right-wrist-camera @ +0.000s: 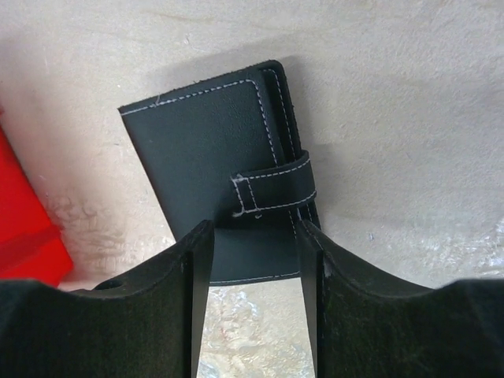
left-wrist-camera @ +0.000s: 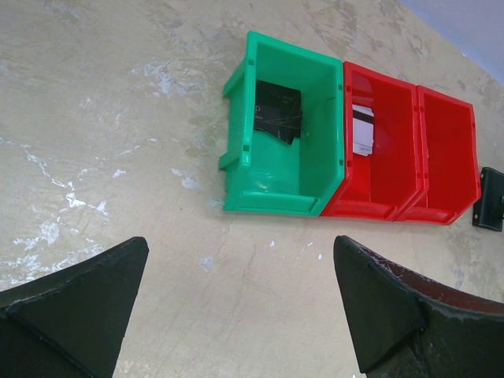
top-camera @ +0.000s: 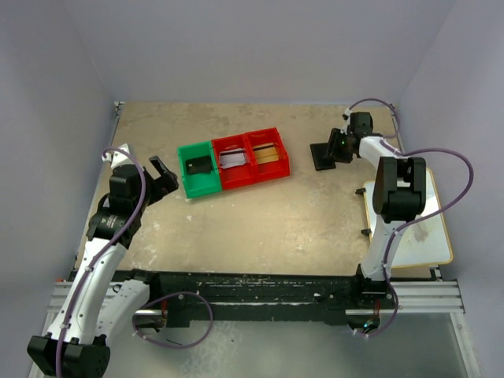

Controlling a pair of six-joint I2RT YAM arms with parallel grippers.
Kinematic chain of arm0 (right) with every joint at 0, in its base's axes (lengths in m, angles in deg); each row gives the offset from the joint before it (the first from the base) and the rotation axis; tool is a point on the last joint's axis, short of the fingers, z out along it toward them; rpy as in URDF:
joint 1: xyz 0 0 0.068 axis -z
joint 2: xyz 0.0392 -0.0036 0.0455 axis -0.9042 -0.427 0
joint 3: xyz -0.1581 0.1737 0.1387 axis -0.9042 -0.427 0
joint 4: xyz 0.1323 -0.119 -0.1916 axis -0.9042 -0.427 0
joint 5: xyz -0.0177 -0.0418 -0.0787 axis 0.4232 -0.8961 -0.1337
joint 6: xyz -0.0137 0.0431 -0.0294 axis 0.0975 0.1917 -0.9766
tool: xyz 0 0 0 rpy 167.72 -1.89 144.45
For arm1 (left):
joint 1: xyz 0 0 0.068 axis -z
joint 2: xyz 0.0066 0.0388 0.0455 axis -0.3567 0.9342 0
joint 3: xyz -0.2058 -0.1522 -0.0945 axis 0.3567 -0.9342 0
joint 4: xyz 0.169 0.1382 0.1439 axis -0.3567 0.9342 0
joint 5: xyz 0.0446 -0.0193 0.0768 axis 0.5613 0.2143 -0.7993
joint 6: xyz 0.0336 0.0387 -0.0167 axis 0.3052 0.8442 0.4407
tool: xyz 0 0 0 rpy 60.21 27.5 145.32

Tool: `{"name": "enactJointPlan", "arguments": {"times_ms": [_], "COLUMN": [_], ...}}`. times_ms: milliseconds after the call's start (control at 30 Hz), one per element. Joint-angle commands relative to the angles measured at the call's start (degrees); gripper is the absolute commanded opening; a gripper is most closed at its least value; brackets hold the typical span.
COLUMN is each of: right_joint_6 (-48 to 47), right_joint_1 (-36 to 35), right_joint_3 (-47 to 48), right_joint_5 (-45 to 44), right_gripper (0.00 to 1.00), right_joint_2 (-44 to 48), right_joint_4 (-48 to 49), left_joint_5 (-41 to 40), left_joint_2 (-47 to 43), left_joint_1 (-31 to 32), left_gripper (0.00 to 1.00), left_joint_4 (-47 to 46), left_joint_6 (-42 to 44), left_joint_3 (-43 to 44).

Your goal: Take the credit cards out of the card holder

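Note:
The card holder (right-wrist-camera: 213, 150) is a closed black wallet with white stitching and a strap, lying flat at the table's far right (top-camera: 321, 155). My right gripper (right-wrist-camera: 253, 232) is open just over its near edge, and the jaws stand apart with that edge showing between them (top-camera: 335, 148). A black card (left-wrist-camera: 277, 110) lies in the green bin (left-wrist-camera: 272, 193). A silver-grey card (left-wrist-camera: 361, 130) lies in the middle red bin (left-wrist-camera: 378, 201). A gold-brown card (top-camera: 268, 154) lies in the right red bin (top-camera: 282, 161). My left gripper (left-wrist-camera: 240, 244) is open and empty, left of the green bin (top-camera: 163, 176).
The three bins stand side by side in a slanted row at mid table. A white board (top-camera: 433, 232) lies at the right edge beside the right arm. Walls close the table at the back and sides. A metal rail (top-camera: 260, 287) runs along the front.

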Motion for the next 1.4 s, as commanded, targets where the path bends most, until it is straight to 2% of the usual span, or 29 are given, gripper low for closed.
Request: {"name": "enactJointPlan", "arguments": {"times_ms": [0,67,167,267,467,533,567,867,967,1067,1233,1367], "right_joint_6": [-0.13,-0.02,-0.1,-1.04,-0.61,-0.37,-0.02,1.42,1.31,2.49,10.61,13.63], "right_joint_1": [0.06,0.11,0.11,0.11,0.11,0.11,0.11,-0.26,-2.53,-9.0,-18.41,-22.71], "right_joint_3": [-2.07,-2.41,-1.98,-1.47,-1.94,-2.34,-2.73,-9.94,-14.2,-19.19,-29.83,-35.4], "right_joint_5": [-2.78,-4.42,-4.94,-0.69,1.56,1.63,1.59,4.81,-0.04,-9.2,-19.83,-19.32], "right_gripper": [0.51,0.54,0.53,0.45,0.2,0.04,0.0,0.0,0.0,0.0,0.0,0.0], "right_joint_2": [2.87,3.51,3.33,2.58,2.25,2.69,3.38,16.92,22.9,28.99,41.13,50.07], "right_joint_4": [0.19,0.1,0.07,0.36,0.8,0.93,1.24,4.33,2.3,-1.18,-4.97,-8.3], "left_joint_5": [0.06,0.59,0.88,0.91,0.5,0.67,0.71,1.43,2.3,3.64,5.66,6.39], "left_joint_2": [-0.65,-0.35,-0.02,-0.29,-0.9,-0.95,-0.95,-1.23,-1.21,-1.28,-1.57,-3.17], "left_joint_1": [-0.37,-0.36,-0.36,-0.36,-0.36,-0.36,-0.36,-0.36,-0.36,-0.36,-0.36,-0.36], "left_gripper": [1.0,1.0,1.0,1.0,1.0,1.0,1.0,1.0,1.0,1.0,1.0,0.99], "left_joint_4": [-1.32,-1.65,-1.72,-1.38,-0.8,-0.76,-0.67,-0.81,-1.15,-2.06,-2.41,-1.75], "left_joint_6": [-0.3,-0.32,-0.23,-0.29,-0.37,-0.39,-0.4,-1.17,-1.65,-2.11,-2.69,-3.36], "left_joint_3": [-0.04,-0.03,0.06,0.11,0.1,0.11,0.11,-0.67,-1.07,-1.84,-3.08,-4.43]}}
